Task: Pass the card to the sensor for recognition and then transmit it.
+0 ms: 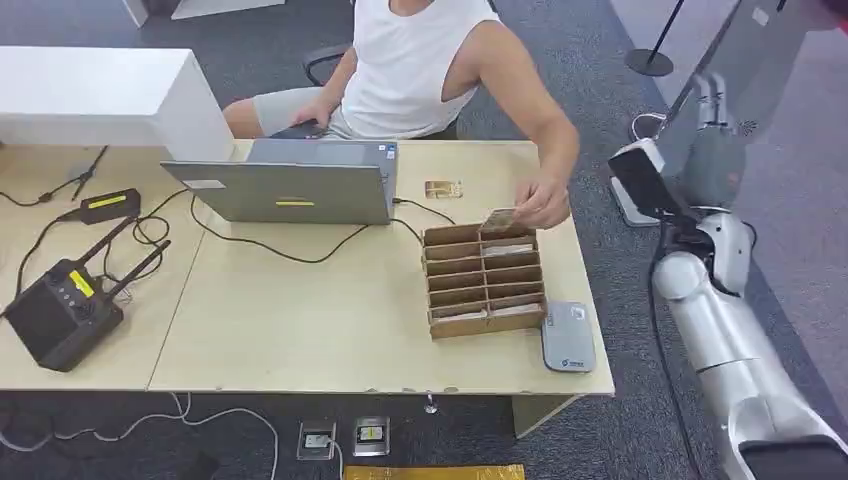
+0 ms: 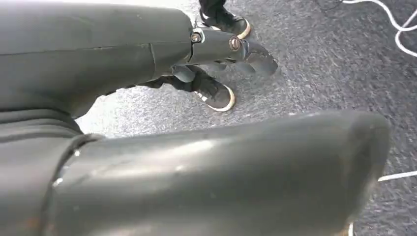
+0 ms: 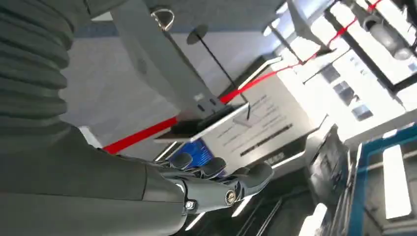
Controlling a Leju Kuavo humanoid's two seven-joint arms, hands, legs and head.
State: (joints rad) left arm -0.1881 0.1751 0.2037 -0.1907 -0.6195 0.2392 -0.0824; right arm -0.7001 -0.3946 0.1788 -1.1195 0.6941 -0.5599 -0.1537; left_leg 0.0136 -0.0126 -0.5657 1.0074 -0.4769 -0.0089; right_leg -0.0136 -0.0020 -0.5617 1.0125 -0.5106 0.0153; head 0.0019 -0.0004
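Head view: right arm (image 1: 715, 330) is sitting nearest, rising along the right edge off the table's right end, forearm lifted, right hand (image 1: 712, 100) raised high beside a white-and-black unit. Finger spread isn't readable from this angle. Table (image 1: 300, 320) is light wood. Cardboard card rack (image 1: 486, 280) is standing right of centre with cards lying in its slots. Grey flat sensor (image 1: 568, 337) is lying just right of the rack's near corner, close to the near edge. One card (image 1: 443, 189) is lying flat just beyond the rack, by the laptop (image 1: 290, 180). A person's hand (image 1: 545, 205) is reaching over the rack's far row, pinching another card. Left side is carrying a black box with antennas (image 1: 62, 310) and cables. Floor is dark grey carpet.

Step, as I judge it: no card is sitting in either robot hand or on the sensor, and the person is handling the rack. That fits a stage before a pickup as well as one after a handover, so I'm not calling a move.

Left wrist view: left hand (image 2: 231, 51) is hanging over carpet, fingers open, holding nothing. Someone's dark shoes (image 2: 214, 93) are standing just beyond it.

Right wrist view: right hand's fingers (image 3: 216, 177) are lying loosely bent, close together, holding nothing. Behind them: red barrier tape (image 3: 142, 132), a white sign, bright ceiling lights.
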